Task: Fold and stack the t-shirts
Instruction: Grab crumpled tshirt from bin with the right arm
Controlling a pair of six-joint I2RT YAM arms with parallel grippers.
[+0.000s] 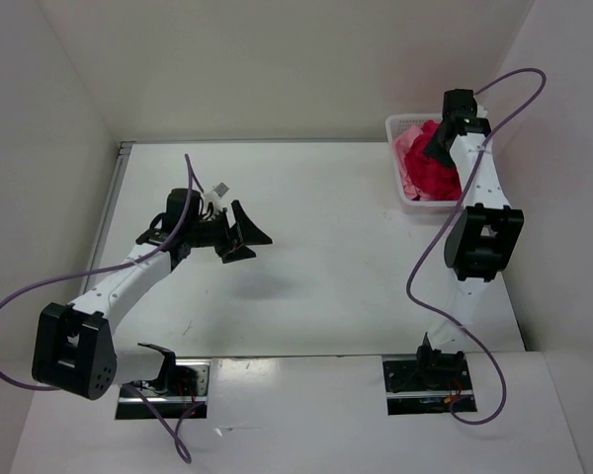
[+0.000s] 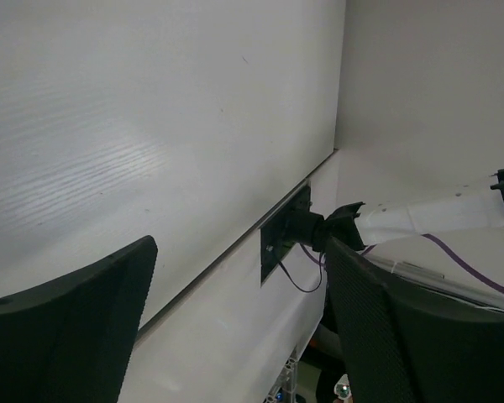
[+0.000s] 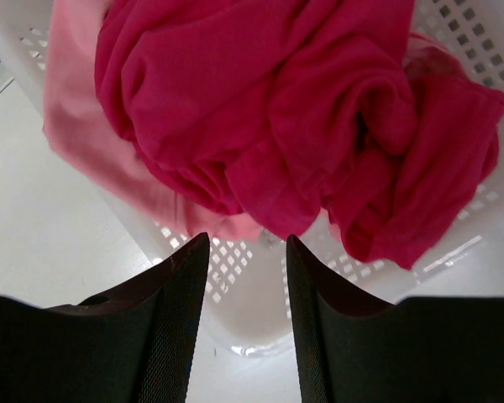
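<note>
A bright crimson-magenta t-shirt (image 3: 302, 109) lies crumpled in the white mesh basket (image 3: 244, 294), on top of a light pink t-shirt (image 3: 92, 143) that spills over the basket's left rim. My right gripper (image 3: 248, 243) hovers open just above the basket's near wall, and nothing sits between its fingers. From above, the basket (image 1: 407, 200) stands at the table's far right with the crimson shirt (image 1: 440, 176) and the pink shirt (image 1: 412, 158) in it, the right gripper (image 1: 437, 150) over them. My left gripper (image 1: 249, 240) is open and empty above the table's left middle.
Enclosure walls stand close behind and beside the basket. The left wrist view looks sideways along the table past the open left gripper (image 2: 239, 248) to the right arm's base (image 2: 307, 227) and its purple cable (image 2: 462, 267).
</note>
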